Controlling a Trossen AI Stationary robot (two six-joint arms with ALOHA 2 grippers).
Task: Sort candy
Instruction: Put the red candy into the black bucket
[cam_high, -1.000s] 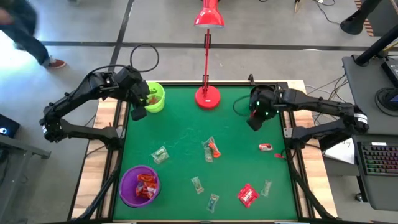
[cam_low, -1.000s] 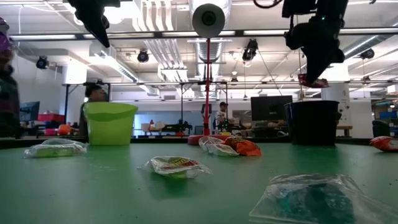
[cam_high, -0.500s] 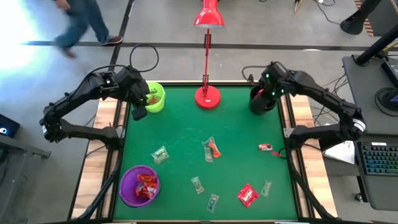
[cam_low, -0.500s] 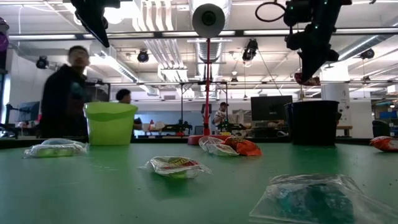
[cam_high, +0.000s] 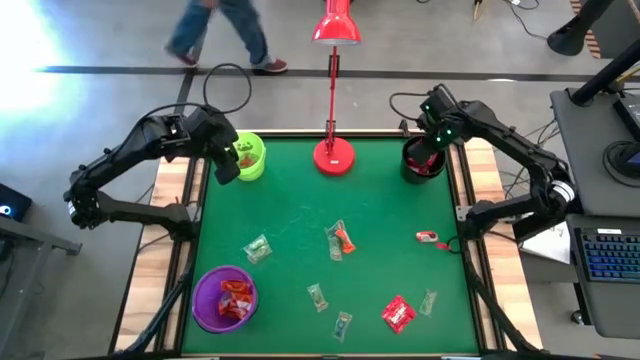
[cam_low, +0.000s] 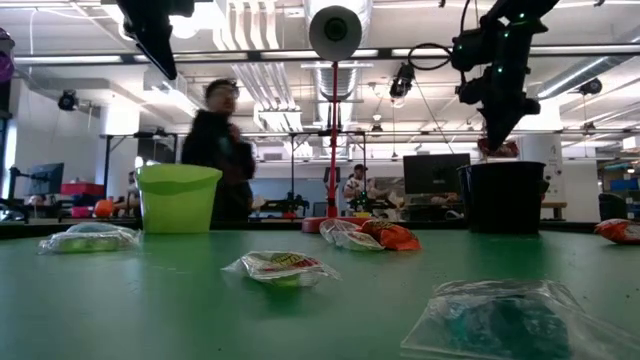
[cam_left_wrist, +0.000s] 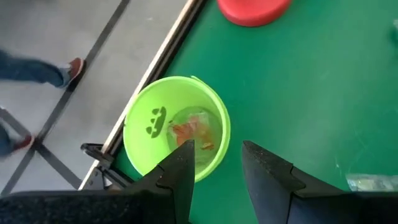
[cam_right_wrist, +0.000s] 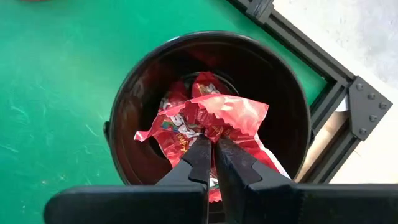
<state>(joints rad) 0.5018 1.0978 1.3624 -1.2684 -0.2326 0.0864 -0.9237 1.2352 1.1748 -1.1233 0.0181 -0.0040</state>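
My right gripper is shut on a red candy and hangs over the mouth of the black cup at the table's far right. The low view shows the red candy just above the black cup's rim. More red candy lies inside the cup. My left gripper stands open above the lime-green cup at the far left, with nothing between its fingers. That cup holds an orange candy. Several candies lie loose on the green table. My right gripper pinches the red candy's crinkled wrapper between its two fingers, near the middle of one edge. The fingers come from above, pointing steeply down. The candy spreads out past the fingertips and hangs clear over the black cup's mouth.
A red desk lamp's base stands at the far middle between the two cups. A purple cup with red candy stands at the near left. A person walks past beyond the far edge.
My right gripper has carried the red candy toward the table's far right corner and now hangs over the black cup, still shut on it. My left gripper has stayed over the lime-green cup and turned a little about its wrist. A person has walked along beyond the far edge.
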